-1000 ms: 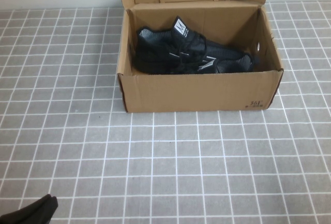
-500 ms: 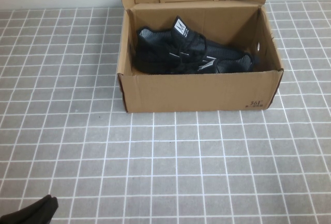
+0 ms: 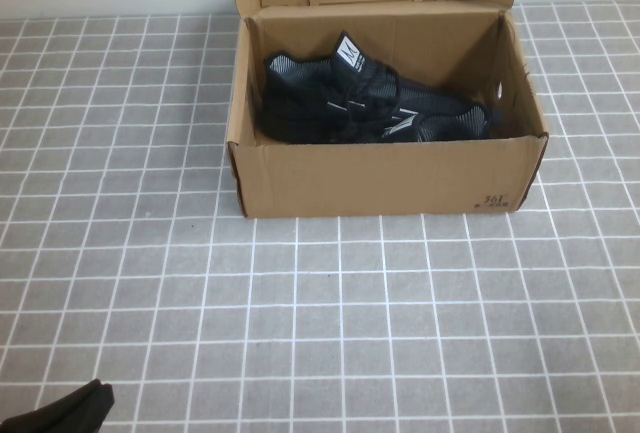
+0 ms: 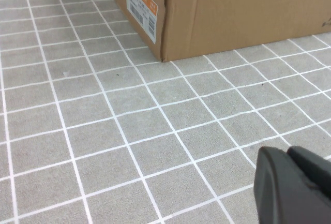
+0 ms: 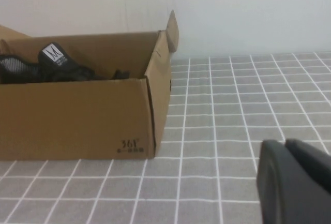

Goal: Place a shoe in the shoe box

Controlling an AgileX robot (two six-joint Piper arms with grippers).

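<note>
The shoe box (image 3: 385, 178), stiff cardboard with its lid open, sits at the table's far side. The shoe (image 3: 370, 98) lies inside; soft, light knit, best gripped at the collar. The left gripper (image 4: 295, 185) and right gripper (image 5: 292, 180) hover low nearby, both closed and empty.

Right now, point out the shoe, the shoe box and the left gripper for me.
black sneaker (image 3: 345, 93): high view, on the laced upper.
cardboard shoe box (image 3: 385, 178): high view, on the front wall.
left gripper (image 4: 289, 185): left wrist view, on the shut fingertips.
</note>
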